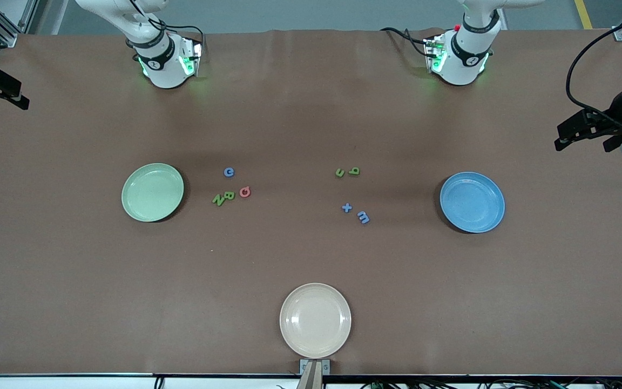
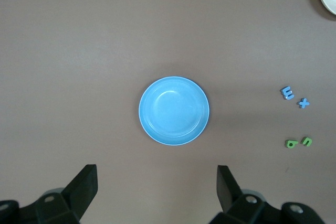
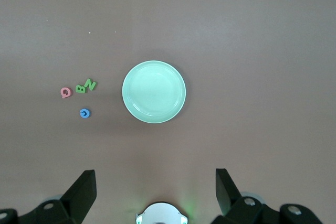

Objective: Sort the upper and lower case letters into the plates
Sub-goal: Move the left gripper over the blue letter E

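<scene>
Both hands, left hand (image 2: 156, 190) over the blue plate (image 2: 174, 110) and right hand (image 3: 155, 192) over the green plate (image 3: 154, 92), hang released; tightly clustered letters (image 1: 230, 190) risk a double grab.

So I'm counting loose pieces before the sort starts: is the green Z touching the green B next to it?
Touching. In the front view the green Z and green B meet with no table showing between them; the right wrist view shows them butted together too.
</scene>
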